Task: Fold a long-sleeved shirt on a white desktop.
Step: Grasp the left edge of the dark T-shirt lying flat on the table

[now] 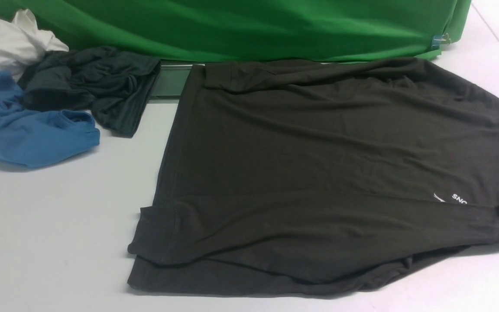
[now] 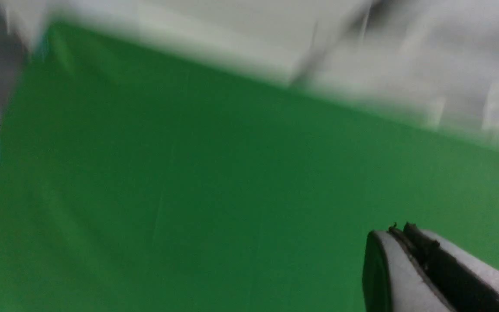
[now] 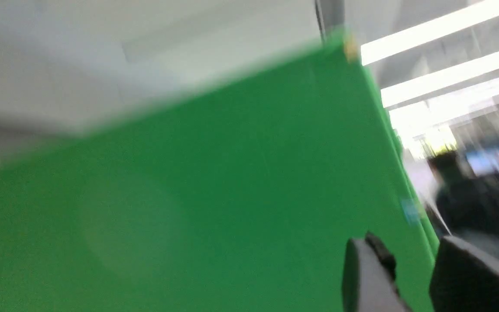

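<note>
On the white desktop we see a heap of white, blue and dark grey clothes at the left, and right of it the long-sleeved shirt spread flat, near sleeve folded across its body, collar to the right. In the blurred wrist views, the left gripper is pressed shut and empty; the right gripper seems partly open, holding nothing.

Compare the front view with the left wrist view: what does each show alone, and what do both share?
Front only: the long-sleeved shirt spread on the white desktop, with a blue shirt, dark grey garment and white cloth heaped to its left. Left wrist only: the left hand, shut and empty, and a blurred ceiling. Both: the green backdrop.
</note>
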Tool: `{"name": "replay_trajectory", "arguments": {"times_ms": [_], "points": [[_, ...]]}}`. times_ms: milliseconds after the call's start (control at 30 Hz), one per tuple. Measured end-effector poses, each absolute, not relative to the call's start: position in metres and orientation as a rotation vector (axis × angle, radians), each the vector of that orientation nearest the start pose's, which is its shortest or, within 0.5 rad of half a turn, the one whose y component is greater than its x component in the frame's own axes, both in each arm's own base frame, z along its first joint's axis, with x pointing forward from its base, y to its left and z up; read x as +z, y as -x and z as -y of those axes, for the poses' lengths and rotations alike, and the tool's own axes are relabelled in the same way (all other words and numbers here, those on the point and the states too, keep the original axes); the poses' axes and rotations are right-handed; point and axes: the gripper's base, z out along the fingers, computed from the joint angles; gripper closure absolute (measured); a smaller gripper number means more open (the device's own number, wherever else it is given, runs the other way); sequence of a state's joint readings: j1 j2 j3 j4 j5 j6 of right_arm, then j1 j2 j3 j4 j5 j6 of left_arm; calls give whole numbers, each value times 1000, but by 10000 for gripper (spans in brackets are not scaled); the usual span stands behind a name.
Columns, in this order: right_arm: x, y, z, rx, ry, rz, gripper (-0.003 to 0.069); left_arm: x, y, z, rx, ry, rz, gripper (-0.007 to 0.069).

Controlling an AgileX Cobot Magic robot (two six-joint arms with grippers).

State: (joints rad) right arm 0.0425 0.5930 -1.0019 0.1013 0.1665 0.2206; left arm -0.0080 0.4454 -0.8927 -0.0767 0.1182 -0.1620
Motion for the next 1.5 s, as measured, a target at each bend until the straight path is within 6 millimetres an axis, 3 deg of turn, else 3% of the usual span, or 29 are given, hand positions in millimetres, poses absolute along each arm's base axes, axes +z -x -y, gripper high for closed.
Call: {"name": "replay_trajectory", "arguments": {"times_ms": [133,233,300,367,567,800,933,1033,1267,1367,1500], "points": [[476,-123,-9,237,-100,-1528,412,468,-106,2,-115,85,-1546,603],[454,-152,-13,231,-76,-1741,412,455,-145,2,-101,82,-1716,603],[438,-163,-17,247,-39,-1845,412,444,-160,7,-161,92,-1823,603],[431,-165,-19,250,-10,-1893,412,437,-166,11,-188,77,-1879,603],[391,-169,-25,294,50,-2062,412,388,-192,44,-218,-237,-2303,603],[357,-168,-27,343,24,-2186,411,341,-226,54,-232,-255,-2625,580],[348,-167,-27,350,18,-2213,411,315,-251,60,-239,-247,-2707,508],[349,-168,-29,355,27,-2204,410,288,-265,62,-223,-235,-2801,393],[350,-166,-40,391,101,-2187,410,223,-249,58,-202,-190,-2927,100],[352,-167,-44,401,119,-2157,410,210,-252,58,-208,-171,-2928,30],[355,-168,-48,411,137,-2116,410,194,-262,61,-222,-138,-2929,21]]}}
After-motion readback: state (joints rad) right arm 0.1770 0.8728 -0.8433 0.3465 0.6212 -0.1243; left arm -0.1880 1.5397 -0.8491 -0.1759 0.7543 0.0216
